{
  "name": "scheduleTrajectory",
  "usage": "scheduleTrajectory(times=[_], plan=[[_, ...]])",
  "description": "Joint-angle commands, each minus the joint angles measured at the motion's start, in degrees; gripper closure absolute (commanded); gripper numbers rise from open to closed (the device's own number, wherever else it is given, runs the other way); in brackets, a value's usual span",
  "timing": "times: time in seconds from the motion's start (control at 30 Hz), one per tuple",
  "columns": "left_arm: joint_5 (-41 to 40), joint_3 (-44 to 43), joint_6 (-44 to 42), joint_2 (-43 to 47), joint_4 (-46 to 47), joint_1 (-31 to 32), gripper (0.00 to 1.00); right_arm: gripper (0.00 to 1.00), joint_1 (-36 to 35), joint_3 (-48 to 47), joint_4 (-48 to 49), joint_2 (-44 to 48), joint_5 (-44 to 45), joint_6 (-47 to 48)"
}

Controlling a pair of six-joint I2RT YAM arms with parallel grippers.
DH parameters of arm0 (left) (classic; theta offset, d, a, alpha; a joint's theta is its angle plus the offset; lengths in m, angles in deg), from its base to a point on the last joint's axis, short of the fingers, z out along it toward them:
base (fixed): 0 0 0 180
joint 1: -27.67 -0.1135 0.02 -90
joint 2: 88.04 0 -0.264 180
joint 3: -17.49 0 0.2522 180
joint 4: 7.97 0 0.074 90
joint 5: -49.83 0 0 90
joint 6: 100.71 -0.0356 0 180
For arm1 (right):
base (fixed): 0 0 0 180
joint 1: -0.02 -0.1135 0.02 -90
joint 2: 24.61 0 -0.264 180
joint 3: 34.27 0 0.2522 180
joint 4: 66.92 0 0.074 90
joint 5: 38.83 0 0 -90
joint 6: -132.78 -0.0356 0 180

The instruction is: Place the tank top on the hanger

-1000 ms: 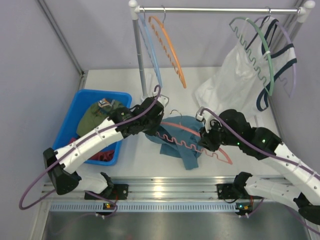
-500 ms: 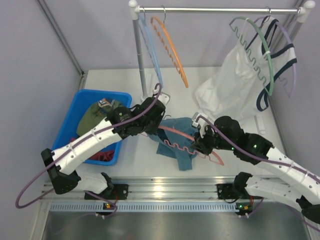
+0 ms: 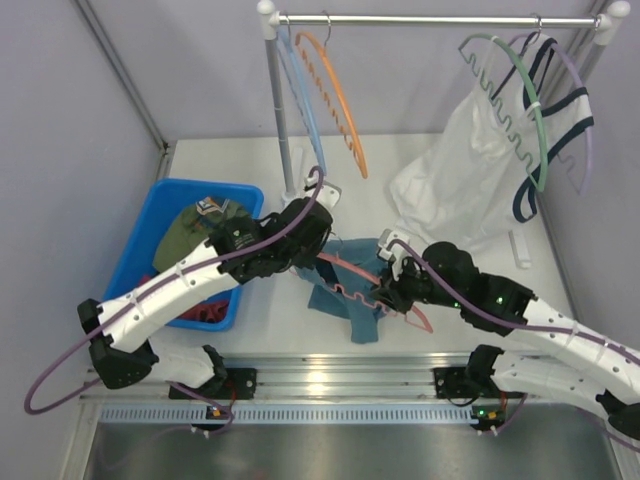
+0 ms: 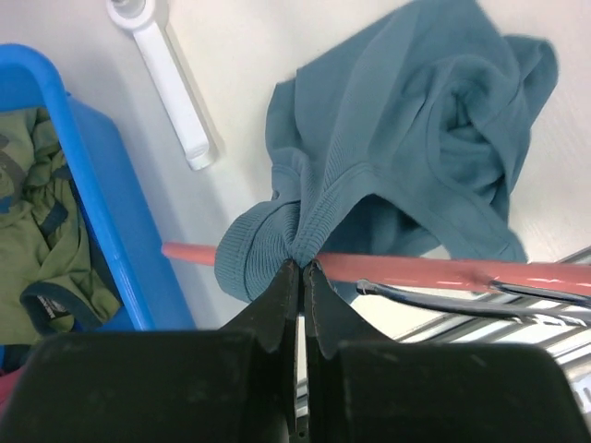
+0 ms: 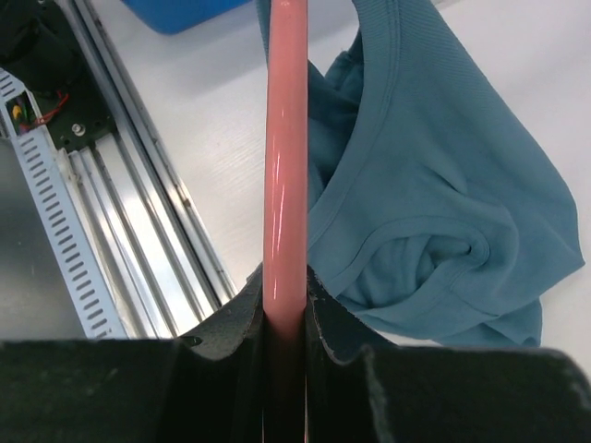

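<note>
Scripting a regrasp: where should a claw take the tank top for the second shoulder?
Likely the ribbed edge of the tank top beside the hanger, from above: it is pulled up to the left claw there, while nearer the right claw it bunches into folds.

Probably a lab: grey enclosure walls [image 3: 60,120], aluminium rail [image 3: 330,378], garment rack [image 3: 440,19].

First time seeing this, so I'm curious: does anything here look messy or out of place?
Yes, the tank top is a crumpled wad. Only one bunched edge, pinched by the left gripper, meets the hanger that the right gripper holds.
</note>
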Motion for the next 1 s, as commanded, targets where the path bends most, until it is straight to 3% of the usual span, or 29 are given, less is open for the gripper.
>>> scheduleTrajectory(times=[0.0, 0.2, 0.7, 0.97], plan=[[-2.8, 0.2, -1.2, 5.2, 6.8, 0.2, 1.00, 1.00, -1.6, 1.4, 9.7, 1.8, -1.3, -1.7], [-2.2, 10.6, -0.9, 11.7, 18.9, 0.1, 0.91, 1.00, -1.8, 6.0, 18.5, 3.1, -1.6, -5.2], [-1.1, 23.7, 1.5, 15.0, 31.5, 0.1, 0.60, 1.00, -2.2, 10.5, 25.0, 3.9, -1.1, -8.6], [-1.5, 27.9, 1.6, 22.0, 32.9, 0.1, 0.55, 1.00, -2.2, 10.9, 26.0, 2.8, -0.7, -8.9]])
